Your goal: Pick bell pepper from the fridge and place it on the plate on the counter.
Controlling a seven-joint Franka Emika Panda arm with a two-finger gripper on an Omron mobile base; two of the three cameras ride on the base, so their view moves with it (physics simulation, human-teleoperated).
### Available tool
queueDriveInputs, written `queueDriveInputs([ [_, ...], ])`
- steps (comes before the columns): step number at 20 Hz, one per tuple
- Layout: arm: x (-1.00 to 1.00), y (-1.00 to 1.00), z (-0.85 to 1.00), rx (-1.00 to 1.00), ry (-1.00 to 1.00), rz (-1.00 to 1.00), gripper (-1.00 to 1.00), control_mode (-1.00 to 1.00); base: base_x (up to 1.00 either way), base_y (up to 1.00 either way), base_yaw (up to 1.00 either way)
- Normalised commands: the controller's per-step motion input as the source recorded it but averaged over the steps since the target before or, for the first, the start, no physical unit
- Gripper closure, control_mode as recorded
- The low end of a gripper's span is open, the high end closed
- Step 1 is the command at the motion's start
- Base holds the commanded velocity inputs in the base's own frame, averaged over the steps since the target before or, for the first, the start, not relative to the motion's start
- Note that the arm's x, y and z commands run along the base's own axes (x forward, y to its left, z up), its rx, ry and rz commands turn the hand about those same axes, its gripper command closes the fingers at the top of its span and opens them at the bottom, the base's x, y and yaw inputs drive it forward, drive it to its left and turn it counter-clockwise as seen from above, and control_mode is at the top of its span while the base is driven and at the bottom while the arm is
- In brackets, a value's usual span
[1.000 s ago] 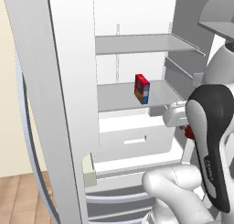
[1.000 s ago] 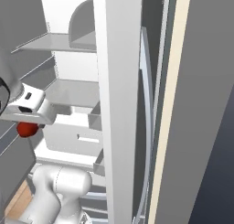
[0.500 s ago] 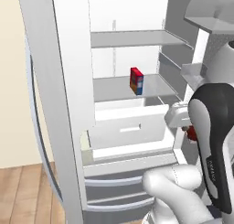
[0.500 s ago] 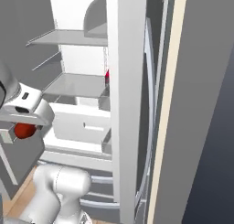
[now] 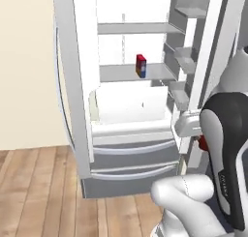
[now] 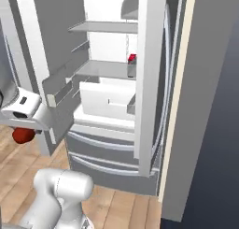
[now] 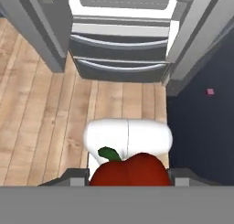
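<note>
My gripper (image 7: pixel 128 177) is shut on the bell pepper (image 7: pixel 128 169), a glossy red one with a small green stem, which sits between the two fingers at the bottom of the hand view. In the right base view the bell pepper (image 6: pixel 22 135) hangs under the hand (image 6: pixel 27 112), out in front of the open fridge (image 6: pixel 149 74) and above the wooden floor. The left base view has the bell pepper (image 5: pixel 203 143) half hidden behind my dark forearm, to the right of the fridge (image 5: pixel 72 76). The plate and the counter are out of view.
A red, blue and yellow carton (image 5: pixel 141 66) stands on a glass shelf inside the fridge. Both fridge doors stand open, with bins on the right door (image 5: pixel 186 62). A flat dark grey panel (image 6: pixel 210 106) rises to the right. Wooden floor (image 7: pixel 41 109) lies below the hand.
The whole picture has shifted: the base has backed away from the fridge, so the fridge looks smaller and farther. The gripper stays shut on the bell pepper, now outside the fridge.
</note>
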Motion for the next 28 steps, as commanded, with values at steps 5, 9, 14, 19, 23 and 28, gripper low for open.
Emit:
queueDriveInputs([
  [5,0.00,0.00,0.00,0.00,0.00,0.00,1.00,1.00,-0.22,0.00,0.97],
  [9,0.00,0.00,0.00,0.00,0.00,0.00,1.00,1.00,-0.06,0.00,1.00],
  [14,0.00,0.00,0.00,0.00,0.00,0.00,1.00,1.00,-0.03,0.00,1.00],
  [19,0.00,0.00,0.00,0.00,0.00,0.00,1.00,1.00,0.00,0.00,0.99],
  [23,0.00,0.00,0.00,0.00,0.00,0.00,1.00,1.00,0.04,0.00,0.95],
  [28,0.00,0.00,0.00,0.00,0.00,0.00,1.00,1.00,0.31,0.11,0.81],
])
